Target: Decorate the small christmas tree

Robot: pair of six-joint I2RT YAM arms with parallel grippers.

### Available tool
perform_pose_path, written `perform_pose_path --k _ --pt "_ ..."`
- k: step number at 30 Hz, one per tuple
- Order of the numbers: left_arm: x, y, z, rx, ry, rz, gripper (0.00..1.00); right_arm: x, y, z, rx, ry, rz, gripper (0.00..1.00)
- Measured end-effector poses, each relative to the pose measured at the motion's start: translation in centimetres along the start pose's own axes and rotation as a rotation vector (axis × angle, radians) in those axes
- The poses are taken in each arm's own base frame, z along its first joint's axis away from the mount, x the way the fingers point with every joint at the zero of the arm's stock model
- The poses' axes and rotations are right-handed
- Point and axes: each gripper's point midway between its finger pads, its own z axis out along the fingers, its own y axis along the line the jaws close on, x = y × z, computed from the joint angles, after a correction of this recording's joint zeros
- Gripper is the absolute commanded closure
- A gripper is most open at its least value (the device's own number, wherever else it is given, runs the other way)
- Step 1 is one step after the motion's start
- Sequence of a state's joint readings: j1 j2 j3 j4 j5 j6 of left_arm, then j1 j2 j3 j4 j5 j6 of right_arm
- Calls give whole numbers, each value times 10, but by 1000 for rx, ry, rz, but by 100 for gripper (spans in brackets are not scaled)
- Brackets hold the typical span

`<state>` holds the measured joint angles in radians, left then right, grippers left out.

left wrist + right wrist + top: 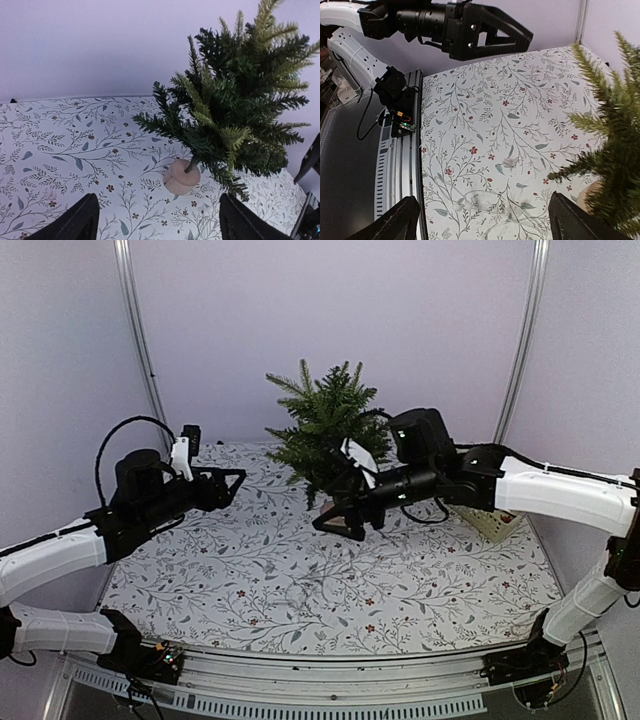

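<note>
Left gripper (235, 488): jaws were apart, at tree's 9 o'clock
Right gripper (338, 525): jaws were apart, near tree's 6 o'clock
Small christmas tree (325, 420): stood upright on floral tablecloth (300, 590)

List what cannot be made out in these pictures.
Top view: the right gripper hides the base of the tree.
Top view: the right arm covers most of a pale object; unidentifiable.
Left wrist view: the upper edge cuts off the treetop.
Right wrist view: the right edge cuts off most of the tree.

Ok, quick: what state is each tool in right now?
Left tool: open, holding nothing.
Right tool: open, holding nothing.
</note>
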<state>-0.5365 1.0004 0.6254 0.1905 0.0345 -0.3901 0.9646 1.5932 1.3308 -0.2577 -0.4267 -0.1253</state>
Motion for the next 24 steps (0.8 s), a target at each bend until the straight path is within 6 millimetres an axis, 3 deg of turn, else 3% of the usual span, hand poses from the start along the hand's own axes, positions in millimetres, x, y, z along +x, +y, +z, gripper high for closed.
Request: perform_pose_path --k 4,7,12,18,21,24 --pt "19 -18 8 72 56 50 17 -2 -23 -51 78 -63 38 1" --pt "36 -41 14 147 96 107 18 -4 -39 -73 127 -97 50 4" --pt "87 -102 28 304 215 255 31 24 -72 -109 201 -116 153 9" --pt "155 -181 75 423 369 417 47 48 -134 -170 379 -193 347 25" --pt "188 -205 105 427 429 471 51 59 -151 -182 434 -206 420 30" --pt "214 -206 121 399 480 508 53 69 -156 -181 451 -194 465 32"
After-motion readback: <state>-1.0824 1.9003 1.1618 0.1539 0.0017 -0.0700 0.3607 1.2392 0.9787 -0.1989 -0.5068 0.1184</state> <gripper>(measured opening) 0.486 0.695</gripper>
